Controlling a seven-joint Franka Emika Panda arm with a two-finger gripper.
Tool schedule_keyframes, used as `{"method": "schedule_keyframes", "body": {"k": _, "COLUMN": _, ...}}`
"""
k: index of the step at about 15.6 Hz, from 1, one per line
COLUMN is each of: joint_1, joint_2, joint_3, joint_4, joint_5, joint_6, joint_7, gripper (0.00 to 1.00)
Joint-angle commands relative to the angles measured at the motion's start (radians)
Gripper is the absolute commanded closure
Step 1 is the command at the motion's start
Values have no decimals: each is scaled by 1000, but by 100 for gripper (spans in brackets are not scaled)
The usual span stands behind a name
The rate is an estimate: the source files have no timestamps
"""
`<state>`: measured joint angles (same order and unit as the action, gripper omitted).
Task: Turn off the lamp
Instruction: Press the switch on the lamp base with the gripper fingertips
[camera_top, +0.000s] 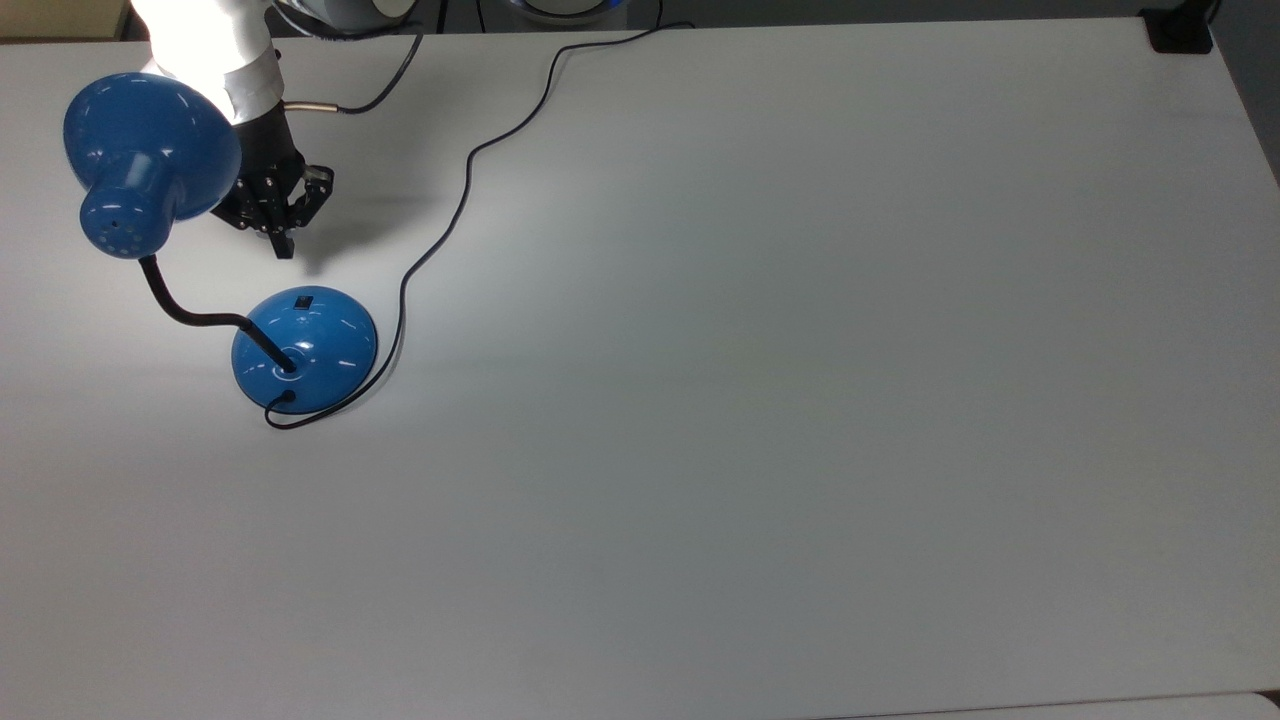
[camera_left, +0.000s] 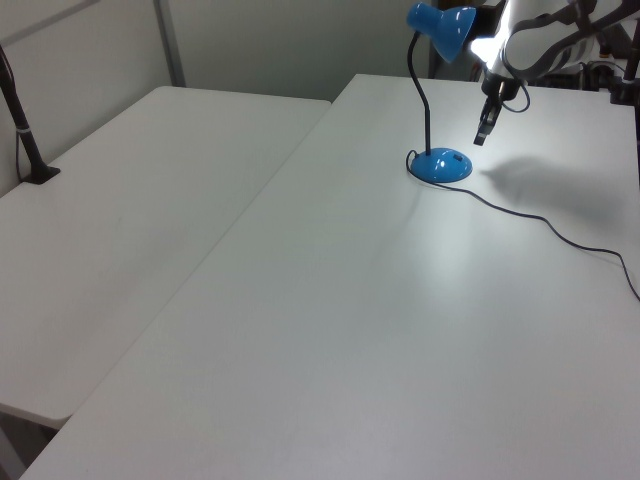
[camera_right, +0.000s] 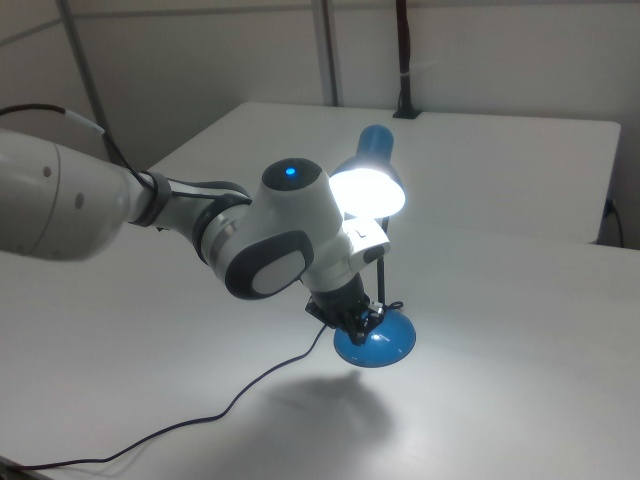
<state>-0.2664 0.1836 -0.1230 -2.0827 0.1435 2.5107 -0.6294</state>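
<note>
The blue lamp stands at the top view's left, its flared shade (camera_top: 150, 150) joined by a black gooseneck to the domed base (camera_top: 305, 350). A small black switch (camera_top: 303, 300) sits on the base's upper edge in the top view. The bulb glows brightly inside the shade (camera_right: 368, 188), lighting my arm. My gripper (camera_top: 282, 246) points down, shut and holding nothing, a short way beyond the switch and beside the shade's rim. In the left view the gripper (camera_left: 480, 135) hangs just above and right of the base (camera_left: 440, 166). The right view has the gripper (camera_right: 358, 322) close over the base (camera_right: 378, 347).
The lamp's thin black cord (camera_top: 455, 210) snakes from the base across the white table (camera_top: 760, 400) to its far edge. A second white table (camera_left: 120, 230) adjoins at the left view's left. A black clamp (camera_top: 1178, 30) sits at the top view's upper right corner.
</note>
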Motion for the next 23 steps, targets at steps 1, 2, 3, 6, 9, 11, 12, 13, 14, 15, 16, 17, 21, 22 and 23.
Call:
{"method": "schedule_keyframes", "body": {"k": 1, "joint_1": 6, "joint_2": 25, "joint_3": 0, "joint_4": -14, "joint_5": 65, "joint_6": 79, "joint_7": -13, "gripper": 100}}
{"method": "schedule_keyframes", "body": {"k": 2, "joint_1": 7, "joint_2": 31, "joint_3": 0, "joint_4": -14, "joint_5": 70, "joint_6": 88, "joint_7": -13, "gripper": 100}}
{"method": "schedule_keyframes", "body": {"k": 3, "joint_1": 7, "joint_2": 39, "joint_3": 2, "joint_4": -13, "joint_5": 71, "joint_6": 89, "joint_7": -13, "gripper": 100}}
{"method": "schedule_keyframes", "body": {"k": 6, "joint_1": 10, "joint_2": 59, "joint_3": 5, "joint_4": -8, "joint_5": 73, "joint_6": 102, "joint_7": -9, "gripper": 100}}
{"method": "schedule_keyframes", "body": {"k": 9, "joint_1": 12, "joint_2": 68, "joint_3": 8, "joint_4": -2, "joint_5": 123, "joint_6": 103, "joint_7": -7, "gripper": 100}}
{"method": "schedule_keyframes", "body": {"k": 11, "joint_1": 12, "joint_2": 69, "joint_3": 10, "joint_4": 3, "joint_5": 139, "joint_6": 111, "joint_7": -10, "gripper": 100}}
{"method": "schedule_keyframes", "body": {"k": 12, "joint_1": 13, "joint_2": 71, "joint_3": 11, "joint_4": 3, "joint_5": 142, "joint_6": 122, "joint_7": -9, "gripper": 100}}
{"method": "schedule_keyframes", "body": {"k": 13, "joint_1": 13, "joint_2": 71, "joint_3": 19, "joint_4": 3, "joint_5": 148, "joint_6": 128, "joint_7": -7, "gripper": 100}}
{"method": "schedule_keyframes", "body": {"k": 14, "joint_1": 12, "joint_2": 71, "joint_3": 23, "joint_4": 4, "joint_5": 157, "joint_6": 129, "joint_7": -7, "gripper": 100}}
{"method": "schedule_keyframes", "body": {"k": 15, "joint_1": 12, "joint_2": 69, "joint_3": 23, "joint_4": 4, "joint_5": 162, "joint_6": 129, "joint_7": -7, "gripper": 100}}
{"method": "schedule_keyframes", "body": {"k": 16, "joint_1": 13, "joint_2": 71, "joint_3": 23, "joint_4": 4, "joint_5": 162, "joint_6": 131, "joint_7": -7, "gripper": 100}}
{"method": "schedule_keyframes", "body": {"k": 17, "joint_1": 13, "joint_2": 73, "joint_3": 25, "joint_4": 4, "joint_5": 162, "joint_6": 131, "joint_7": -7, "gripper": 100}}
{"method": "schedule_keyframes", "body": {"k": 21, "joint_1": 12, "joint_2": 83, "joint_3": 23, "joint_4": 3, "joint_5": 157, "joint_6": 131, "joint_7": -18, "gripper": 100}}
{"method": "schedule_keyframes", "body": {"k": 22, "joint_1": 12, "joint_2": 85, "joint_3": 23, "joint_4": 1, "joint_5": 153, "joint_6": 128, "joint_7": -19, "gripper": 100}}
{"method": "schedule_keyframes", "body": {"k": 23, "joint_1": 10, "joint_2": 88, "joint_3": 23, "joint_4": -2, "joint_5": 148, "joint_6": 128, "joint_7": -19, "gripper": 100}}
